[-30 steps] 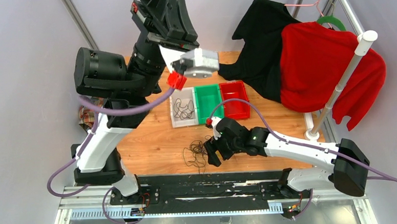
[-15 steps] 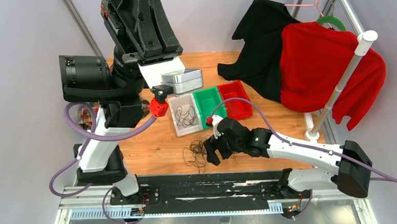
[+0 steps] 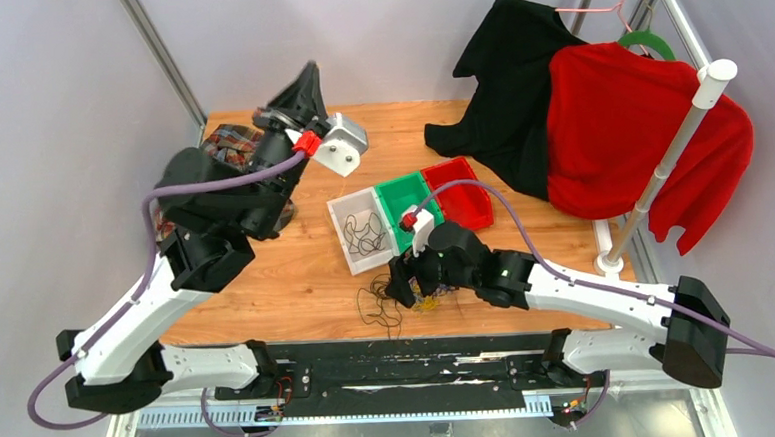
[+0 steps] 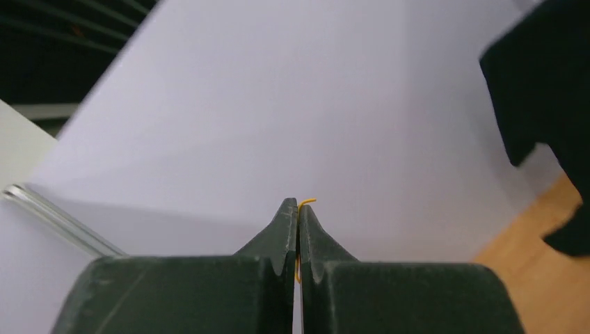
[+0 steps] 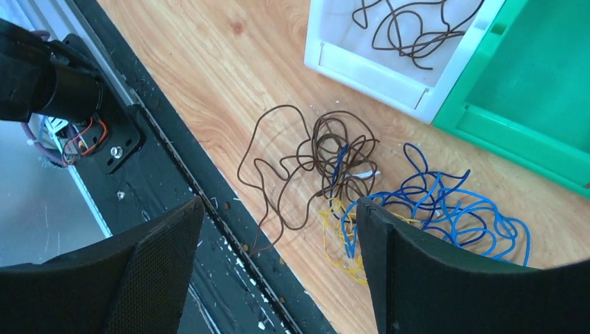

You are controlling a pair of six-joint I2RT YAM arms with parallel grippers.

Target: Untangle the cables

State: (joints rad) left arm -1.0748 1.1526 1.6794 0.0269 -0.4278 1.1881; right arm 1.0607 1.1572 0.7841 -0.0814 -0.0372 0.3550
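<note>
**Left gripper** [image 4: 298, 209]: raised toward the back wall, jaws pressed together on a thin yellow-orange strand [image 4: 307, 202] whose tip pokes out above them.

**White bin** [image 5: 376, 73]: holds a few dark loops [image 5: 410, 28]. The green bin [image 5: 501, 132] stands just beside it.

**Cables** [image 5: 348, 188]: a clump of dark, blue and yellow wire on the table [image 3: 296, 273], just in front of the bins.

**Right gripper** [image 5: 278, 205]: hovers over the clump, fingers spread wide, holding nothing.

**Step in hand, as judged:** drawing single strands out of the clump and sorting them.

**Next move:** calls for lowering onto one outlying dark loop and closing on it alone, without snagging the blue.
</note>
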